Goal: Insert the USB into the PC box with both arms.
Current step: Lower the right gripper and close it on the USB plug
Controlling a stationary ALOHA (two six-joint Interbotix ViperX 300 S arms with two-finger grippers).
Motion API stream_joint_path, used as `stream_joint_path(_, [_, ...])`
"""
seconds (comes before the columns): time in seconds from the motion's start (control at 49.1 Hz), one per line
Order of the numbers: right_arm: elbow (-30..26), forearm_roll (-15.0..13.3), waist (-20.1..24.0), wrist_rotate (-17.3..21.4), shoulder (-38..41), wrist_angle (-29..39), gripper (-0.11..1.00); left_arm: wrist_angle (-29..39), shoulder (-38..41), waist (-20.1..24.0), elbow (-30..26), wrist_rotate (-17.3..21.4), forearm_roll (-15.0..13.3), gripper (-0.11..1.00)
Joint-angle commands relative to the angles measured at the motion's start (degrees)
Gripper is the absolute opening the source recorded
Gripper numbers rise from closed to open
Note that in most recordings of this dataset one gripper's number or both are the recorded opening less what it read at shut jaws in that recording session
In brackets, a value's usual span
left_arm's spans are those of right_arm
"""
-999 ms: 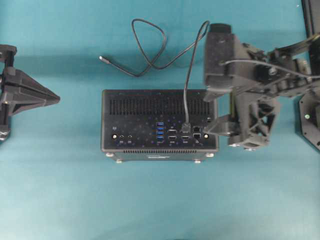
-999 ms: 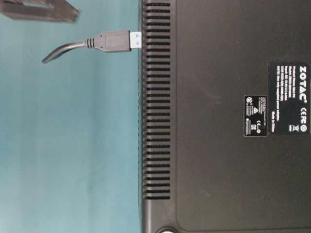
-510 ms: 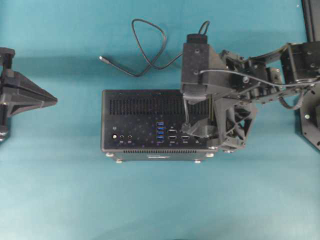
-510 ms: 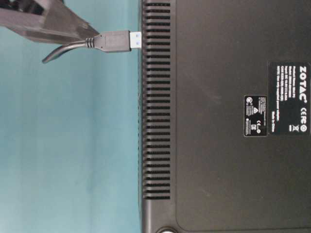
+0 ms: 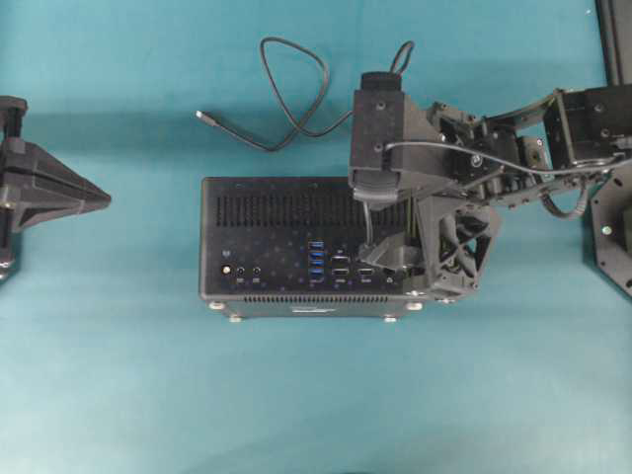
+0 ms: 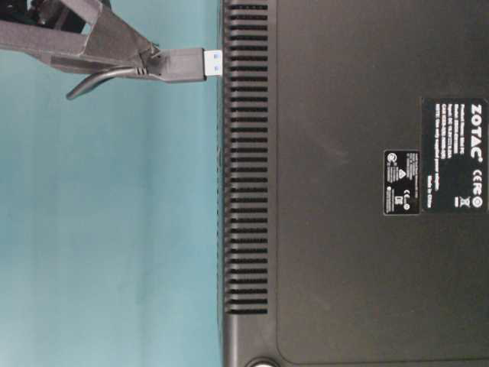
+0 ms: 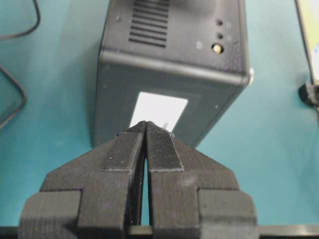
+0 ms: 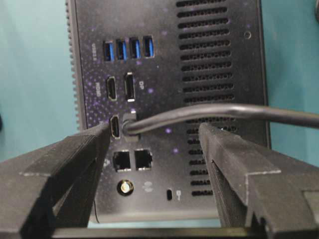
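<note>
Overhead, my right end effector (image 5: 400, 259) is now hanging over the black rectangular PC box (image 5: 286, 212) where a second ago it was standing off its right end; one thin black looping USB cable (image 5: 296, 94) is trailing across the teal counter (image 5: 296, 395). At table level, the plug (image 6: 183, 64) is sitting in the box, a little blue showing. My left end effector (image 7: 145, 149) is sitting pinched together, empty. My right fingers (image 8: 75, 154) are standing wide, straddling the plug, so I am probably pressing it home next. Four blue ports (image 8: 123, 48), two arms.
</note>
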Motion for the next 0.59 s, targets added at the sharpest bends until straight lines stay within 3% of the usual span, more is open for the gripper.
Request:
stream_joint_path(0.0, [-1.7,0.0,0.1,0.1,-0.4,-0.4,0.76,-0.5,0.3,-0.1,-0.8,-0.1,0.1,0.0])
stream_joint_path(0.326, [-1.9,0.3,0.0,0.1,-0.1,-0.4,0.74,-1.0,0.1,0.0,-0.4,-0.2,0.1,0.0])
stream_joint_path(0.571, [-1.9,1.0,0.1,0.1,-0.1,-0.4,0.59,-1.3,0.1,0.0,-0.2,-0.2,0.1,0.0])
